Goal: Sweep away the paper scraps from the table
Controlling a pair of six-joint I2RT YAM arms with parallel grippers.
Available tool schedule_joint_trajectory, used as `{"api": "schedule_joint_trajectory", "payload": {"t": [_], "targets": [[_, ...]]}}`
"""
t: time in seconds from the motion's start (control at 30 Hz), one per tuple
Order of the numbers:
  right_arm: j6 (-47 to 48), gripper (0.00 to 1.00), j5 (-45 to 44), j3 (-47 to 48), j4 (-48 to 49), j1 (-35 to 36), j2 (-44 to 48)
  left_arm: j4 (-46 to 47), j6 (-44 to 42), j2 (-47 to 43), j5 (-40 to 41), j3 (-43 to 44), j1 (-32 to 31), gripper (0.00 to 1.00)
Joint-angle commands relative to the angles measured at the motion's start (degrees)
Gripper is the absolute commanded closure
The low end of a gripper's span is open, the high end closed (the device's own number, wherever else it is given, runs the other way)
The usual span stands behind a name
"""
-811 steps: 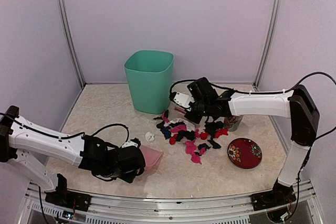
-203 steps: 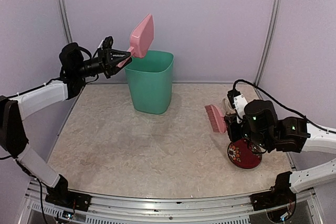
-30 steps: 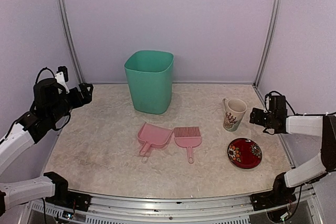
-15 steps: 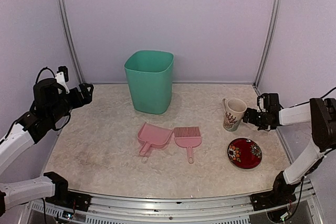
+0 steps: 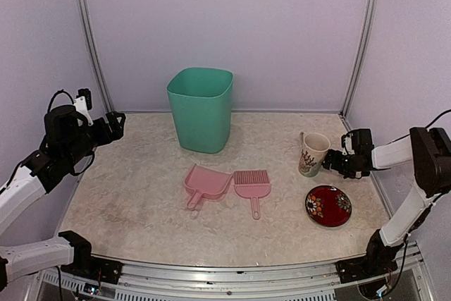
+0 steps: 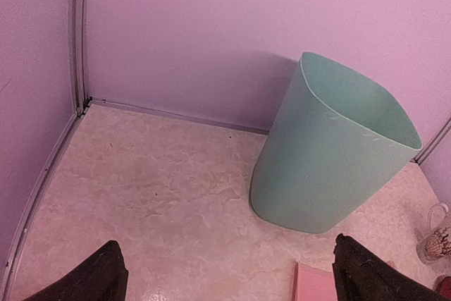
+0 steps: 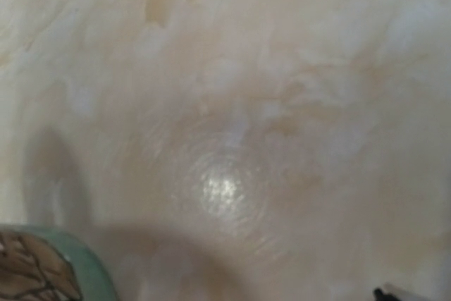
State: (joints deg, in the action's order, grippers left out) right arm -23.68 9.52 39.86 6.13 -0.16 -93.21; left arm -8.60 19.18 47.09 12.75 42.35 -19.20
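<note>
The left gripper (image 5: 114, 123) hangs wide open and empty over the table's (image 5: 141, 195) left edge, unmoved in the last second. No paper scraps show. Earlier they littered mid-table, so they are probably in the teal bin (image 5: 201, 107). Dustpan (image 5: 208, 182) and brush (image 5: 252, 185) lie side by side. Sweeping looks finished, and next the right gripper closes beside the mug. The right gripper (image 5: 331, 162), open and empty, has crept up beside the mug (image 5: 312, 154).

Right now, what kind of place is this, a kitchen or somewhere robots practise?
Probably a robot practice booth: a left arm and right arm bolted at the table front, plain lilac walls all round, and just a few props like the green bin and pink dustpan.
</note>
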Motion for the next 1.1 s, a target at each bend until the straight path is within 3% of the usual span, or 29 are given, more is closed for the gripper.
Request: {"api": "schedule_joint_trajectory", "payload": {"t": [0.0,1.07], "targets": [[-0.75,0.12,3.84,1.01,2.02,0.1,-1.39,0.37,-0.77,-0.93,-0.34,-0.68,0.37,0.01],[-4.26,0.16,2.33,5.27,0.01,16.53,-2.89,0.47,-0.93,-0.86,-1.15,-0.99,0.83,0.01]]}}
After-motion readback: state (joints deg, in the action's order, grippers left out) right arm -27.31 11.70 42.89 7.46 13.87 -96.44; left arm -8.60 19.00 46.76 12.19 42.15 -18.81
